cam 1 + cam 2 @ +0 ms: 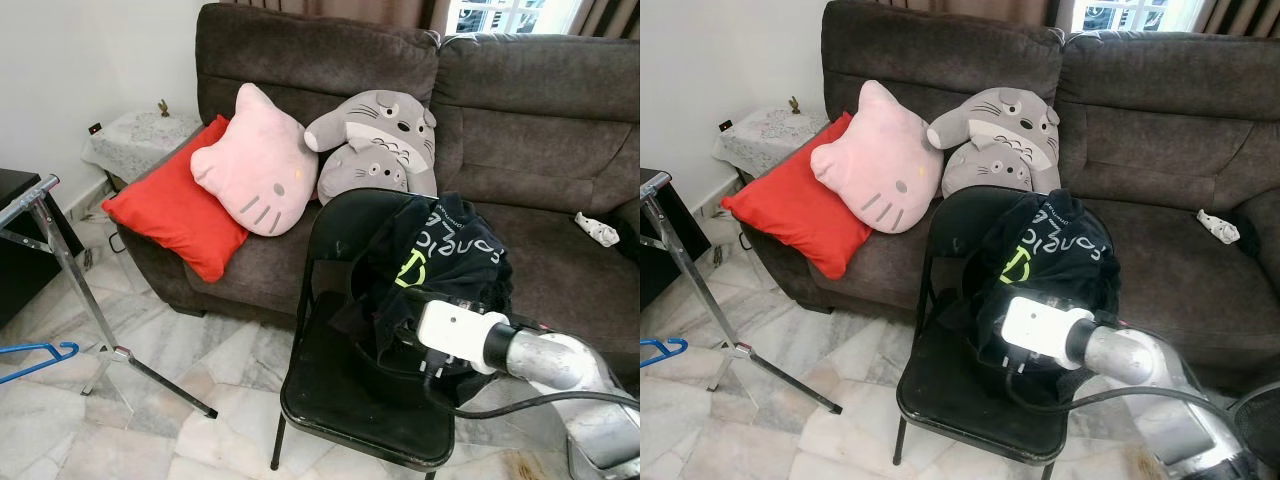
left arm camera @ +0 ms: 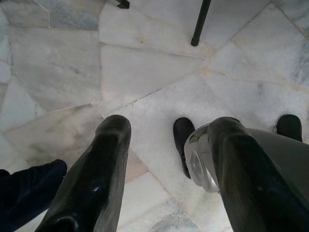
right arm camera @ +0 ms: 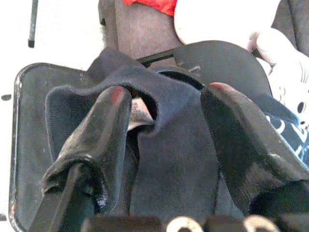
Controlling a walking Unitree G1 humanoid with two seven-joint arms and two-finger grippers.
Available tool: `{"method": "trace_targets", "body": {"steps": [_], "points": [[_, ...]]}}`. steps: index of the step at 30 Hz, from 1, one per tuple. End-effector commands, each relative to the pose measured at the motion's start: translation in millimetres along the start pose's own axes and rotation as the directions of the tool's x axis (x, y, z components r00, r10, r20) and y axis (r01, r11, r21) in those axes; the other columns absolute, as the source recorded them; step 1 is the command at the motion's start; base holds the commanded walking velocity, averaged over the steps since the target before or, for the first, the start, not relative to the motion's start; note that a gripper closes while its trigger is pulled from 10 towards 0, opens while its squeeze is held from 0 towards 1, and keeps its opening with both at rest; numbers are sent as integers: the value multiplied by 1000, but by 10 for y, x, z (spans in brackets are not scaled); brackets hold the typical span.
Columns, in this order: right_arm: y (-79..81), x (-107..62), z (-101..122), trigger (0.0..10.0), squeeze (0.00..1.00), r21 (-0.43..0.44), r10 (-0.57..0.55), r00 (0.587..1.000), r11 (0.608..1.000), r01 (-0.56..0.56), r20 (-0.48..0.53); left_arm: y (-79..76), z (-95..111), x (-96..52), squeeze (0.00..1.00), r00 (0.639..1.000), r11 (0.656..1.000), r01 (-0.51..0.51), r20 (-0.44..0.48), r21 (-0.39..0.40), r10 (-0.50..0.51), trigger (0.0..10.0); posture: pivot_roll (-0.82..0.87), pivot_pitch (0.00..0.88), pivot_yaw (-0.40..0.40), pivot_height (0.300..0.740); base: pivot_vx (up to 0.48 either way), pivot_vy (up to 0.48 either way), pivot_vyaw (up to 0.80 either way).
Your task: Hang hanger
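Even daylight from window (image 1: 500, 12) behind sofa (image 1: 520, 110); soft shadows. Head views sharp. Right wrist view overexposed (floor blown white), nearby cloth soft-focused.

- A black folding chair (image 1: 340, 400) was set on the marble floor (image 1: 200, 350); a black T-shirt (image 1: 440, 260) was draped over its back and seat.
- A blue hanger (image 1: 35, 357) was seen at the chair's nine o'clock, well above the floor.

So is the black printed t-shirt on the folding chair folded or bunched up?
Bunched up: the black printed t-shirt hangs crumpled over the black folding chair backrest.
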State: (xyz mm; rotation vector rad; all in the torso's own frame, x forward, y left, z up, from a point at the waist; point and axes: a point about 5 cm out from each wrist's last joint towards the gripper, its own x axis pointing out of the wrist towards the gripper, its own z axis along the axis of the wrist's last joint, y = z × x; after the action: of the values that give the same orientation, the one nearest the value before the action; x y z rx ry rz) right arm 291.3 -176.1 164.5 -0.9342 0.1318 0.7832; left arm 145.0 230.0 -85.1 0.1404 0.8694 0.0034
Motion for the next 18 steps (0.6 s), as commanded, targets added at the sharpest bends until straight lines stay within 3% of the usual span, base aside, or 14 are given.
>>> {"method": "trace_targets", "body": {"steps": [1,14,16,18], "points": [[6,-69,20,10000,0,4,18,1000,1000,-18,5,-20,-73,-18,0,999,1000,20,-37,21,-20,10000,-96,73,7,740,0,0,0],[88,-257,31,10000,0,11,69,997,998,-69,-35,-19,-64,-14,0,999,999,26,-37,26,-25,10000,-103,74,9,740,0,0,0],[84,-265,32,10000,0,6,65,997,998,-64,-42,-19,-63,-13,0,999,999,26,-37,26,-25,10000,-103,74,9,740,0,0,0],[50,-278,-25,10000,0,2,-14,995,1000,14,-95,-17,-61,-13,0,999,999,26,-37,26,-25,10000,-101,76,6,740,0,0,0]]}}
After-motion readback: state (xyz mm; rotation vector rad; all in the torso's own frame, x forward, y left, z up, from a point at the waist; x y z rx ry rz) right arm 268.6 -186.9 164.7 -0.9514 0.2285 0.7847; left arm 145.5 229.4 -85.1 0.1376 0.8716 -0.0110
